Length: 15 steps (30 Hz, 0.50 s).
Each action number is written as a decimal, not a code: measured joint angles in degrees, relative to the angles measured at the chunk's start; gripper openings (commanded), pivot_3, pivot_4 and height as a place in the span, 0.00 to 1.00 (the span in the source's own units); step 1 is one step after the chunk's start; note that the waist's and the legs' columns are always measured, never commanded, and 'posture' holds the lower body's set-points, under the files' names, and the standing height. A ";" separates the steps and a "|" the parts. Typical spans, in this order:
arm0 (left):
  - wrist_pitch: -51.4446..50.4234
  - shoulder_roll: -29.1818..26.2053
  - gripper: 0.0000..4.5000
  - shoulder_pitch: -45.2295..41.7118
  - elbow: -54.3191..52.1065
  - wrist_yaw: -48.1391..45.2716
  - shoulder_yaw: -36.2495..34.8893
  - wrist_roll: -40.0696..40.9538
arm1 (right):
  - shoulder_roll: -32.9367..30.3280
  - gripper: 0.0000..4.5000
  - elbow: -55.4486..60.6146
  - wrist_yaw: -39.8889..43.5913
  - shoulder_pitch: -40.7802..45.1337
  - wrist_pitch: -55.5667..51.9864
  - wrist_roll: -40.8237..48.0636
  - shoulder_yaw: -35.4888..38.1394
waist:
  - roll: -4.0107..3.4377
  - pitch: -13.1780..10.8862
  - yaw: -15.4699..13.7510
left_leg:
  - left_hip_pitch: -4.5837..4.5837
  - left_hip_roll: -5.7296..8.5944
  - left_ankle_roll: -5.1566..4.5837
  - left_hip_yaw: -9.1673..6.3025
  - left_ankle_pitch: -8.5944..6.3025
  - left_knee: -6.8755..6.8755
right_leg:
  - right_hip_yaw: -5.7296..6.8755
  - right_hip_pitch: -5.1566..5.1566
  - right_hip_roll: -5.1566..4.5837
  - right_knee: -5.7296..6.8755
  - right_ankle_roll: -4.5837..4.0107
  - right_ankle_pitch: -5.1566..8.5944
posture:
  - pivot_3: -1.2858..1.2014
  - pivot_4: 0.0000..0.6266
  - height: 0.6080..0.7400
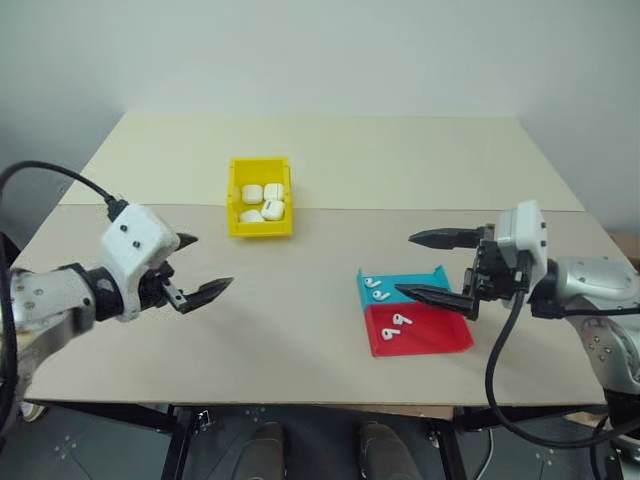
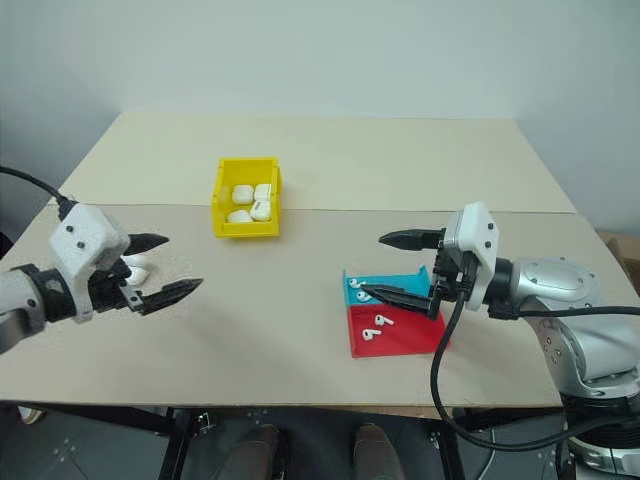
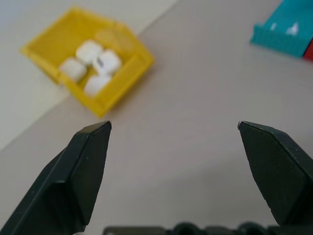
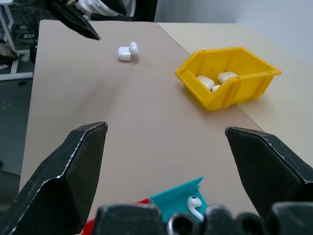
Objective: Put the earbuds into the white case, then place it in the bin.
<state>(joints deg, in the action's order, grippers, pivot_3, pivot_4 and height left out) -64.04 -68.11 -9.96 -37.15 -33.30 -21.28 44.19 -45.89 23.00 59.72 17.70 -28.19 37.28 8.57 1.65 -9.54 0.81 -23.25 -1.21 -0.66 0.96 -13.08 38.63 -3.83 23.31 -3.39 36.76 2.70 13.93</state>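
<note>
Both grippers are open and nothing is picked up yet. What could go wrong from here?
1. The tiny white stemmed earbuds lie close together on the flat blue-and-red plastic tray; the right gripper could nudge one while pinching another.
2. The open white hinged case sits beneath the left gripper, partly hidden from the head views.
3. The small yellow plastic bin already holds four cases, so room is tight.

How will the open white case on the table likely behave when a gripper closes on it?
The open white case looks glossy and rounded, so it may slip between the fingers. Its lid stands open, so it could swing or snap shut under pressure. Being small, it probably slides easily on the smooth table.
</note>
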 measured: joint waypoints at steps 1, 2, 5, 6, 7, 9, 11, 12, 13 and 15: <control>-7.04 -1.79 1.00 -3.49 1.58 0.95 0.44 1.61 | -0.17 1.00 0.06 0.11 -0.02 -0.05 0.03 -0.04 | 0.00 0.00 -0.07 | 0.00 0.02 0.00 -0.02 0.00 0.00 | 0.00 -0.01 -0.01 0.01 0.35 0.20 | 0.52 0.24 1.00; -13.14 -3.46 1.00 -6.01 2.84 1.87 0.67 2.58 | -0.39 1.00 0.13 0.16 -0.05 -0.10 0.03 -0.06 | 0.00 0.00 0.03 | 0.01 0.02 0.00 -0.04 0.00 -0.01 | -0.02 0.00 -0.02 -0.01 0.40 0.24 | 0.52 0.24 1.00; -20.48 -6.41 1.00 -8.35 3.33 2.49 3.81 3.51 | -1.03 1.00 0.24 -0.06 -1.11 -0.38 0.01 0.17 | 0.01 -0.01 0.15 | 0.00 0.05 0.03 -0.10 -0.05 -0.13 | -0.07 0.06 -0.06 -0.01 0.30 0.21 | 0.52 0.24 1.00; -23.03 -6.41 1.00 -11.47 4.72 2.77 6.14 4.19 | -1.06 1.00 0.32 -0.16 -1.48 -0.62 0.01 0.24 | 0.04 -0.03 0.09 | -0.03 0.08 0.04 -0.11 -0.05 -0.16 | -0.07 0.09 -0.06 0.03 0.05 0.08 | 0.52 0.24 1.00; -25.07 -6.36 1.00 -14.82 6.85 3.44 8.22 5.02 | -1.06 1.00 0.45 -0.23 -1.76 -0.73 0.01 0.22 | 0.06 -0.04 0.04 | -0.03 0.08 0.04 -0.08 -0.04 -0.18 | -0.06 0.12 -0.02 0.05 0.02 0.08 | 0.52 0.24 1.00; -27.54 -6.29 1.00 -21.22 12.86 6.10 13.00 5.28 | -1.06 1.00 1.13 -0.42 -2.38 -0.89 0.01 0.21 | 0.06 -0.04 -0.06 | 0.01 0.12 0.04 -0.05 -0.04 -0.22 | -0.03 0.10 -0.02 0.09 0.01 0.11 | 0.52 0.24 1.00; -27.95 -5.31 1.00 -26.93 19.61 10.01 18.60 4.15 | -0.98 1.00 1.76 -0.79 -2.66 -1.08 0.02 -0.08 | 0.06 -0.04 -0.04 | 0.01 0.14 0.04 -0.05 -0.04 -0.23 | -0.03 0.10 -0.03 0.08 0.04 0.13 | 0.52 0.24 1.00; -28.09 -4.48 1.00 -29.60 23.32 11.75 21.68 3.44 | -0.95 1.00 2.08 -1.01 -2.79 -1.18 0.02 -0.24 | 0.07 -0.04 -0.04 | 0.00 0.15 0.04 -0.04 -0.04 -0.23 | -0.03 0.10 -0.03 0.06 0.04 0.12 | 0.52 0.24 1.00; -28.27 -4.06 1.00 -32.59 27.43 12.91 25.55 2.75 | -0.93 1.00 2.41 -1.18 -2.82 -1.33 0.03 -0.45 | 0.10 -0.06 -0.04 | -0.02 0.16 0.04 -0.04 -0.04 -0.22 | -0.04 0.11 -0.04 0.07 0.04 0.12 | 0.52 0.24 1.00; -28.28 -3.62 1.00 -36.97 33.12 13.53 31.16 0.70 | -0.98 1.00 2.88 -1.30 -3.14 -1.75 0.06 -0.47 | 0.18 -0.10 0.02 | -0.10 0.16 0.04 -0.02 -0.04 -0.23 | -0.04 0.19 -0.03 0.05 0.00 0.10 | 0.52 0.24 1.00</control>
<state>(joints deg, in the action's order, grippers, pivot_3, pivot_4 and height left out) -92.32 -71.72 -46.93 -4.03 -19.78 9.88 44.89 -46.87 25.88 58.42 14.56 -29.95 37.34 8.10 1.83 -9.64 0.83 -23.36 -1.05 -0.62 0.94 -13.12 38.41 -3.87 23.50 -3.42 36.80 2.69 14.02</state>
